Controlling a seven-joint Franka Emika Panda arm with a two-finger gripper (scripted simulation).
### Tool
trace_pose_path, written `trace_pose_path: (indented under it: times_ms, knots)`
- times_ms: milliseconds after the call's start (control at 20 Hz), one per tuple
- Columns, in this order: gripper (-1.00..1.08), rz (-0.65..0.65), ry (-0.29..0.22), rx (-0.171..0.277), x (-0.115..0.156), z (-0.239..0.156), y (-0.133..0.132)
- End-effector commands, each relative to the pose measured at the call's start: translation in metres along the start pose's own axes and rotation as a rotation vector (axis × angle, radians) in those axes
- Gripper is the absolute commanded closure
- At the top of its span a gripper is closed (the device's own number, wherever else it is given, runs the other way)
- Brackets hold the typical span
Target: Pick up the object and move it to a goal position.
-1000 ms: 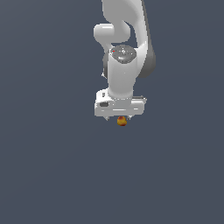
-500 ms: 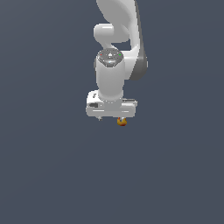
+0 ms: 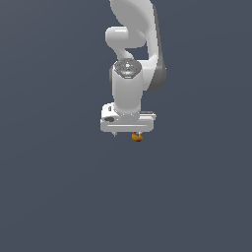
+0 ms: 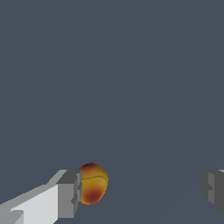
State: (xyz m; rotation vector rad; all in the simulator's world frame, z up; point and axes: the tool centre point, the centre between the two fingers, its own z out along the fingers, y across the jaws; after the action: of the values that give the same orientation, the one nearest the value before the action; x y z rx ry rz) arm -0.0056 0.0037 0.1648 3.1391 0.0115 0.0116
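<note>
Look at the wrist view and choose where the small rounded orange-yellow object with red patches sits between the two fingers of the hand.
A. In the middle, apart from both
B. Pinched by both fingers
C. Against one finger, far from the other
C: the small rounded orange-yellow object with red patches lies against one grey finger pad, while the other finger stands well apart across a wide gap.

The object (image 3: 137,137) (image 4: 92,183) is a small rounded orange-yellow piece with red patches and a thin seam across it. In the exterior view it sits just under the white gripper body. In the wrist view it touches one grey finger pad (image 4: 69,193).
</note>
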Motion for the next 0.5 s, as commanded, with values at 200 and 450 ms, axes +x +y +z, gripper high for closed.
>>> trace_pose_path:
  times_ms: [200,450]
  knots:
    - [-0.92,-0.077,-0.003,-0.001,-0.023,0.028,-0.021]
    - [-0.92,-0.156,-0.005,0.0,-0.049,0.055,-0.042]
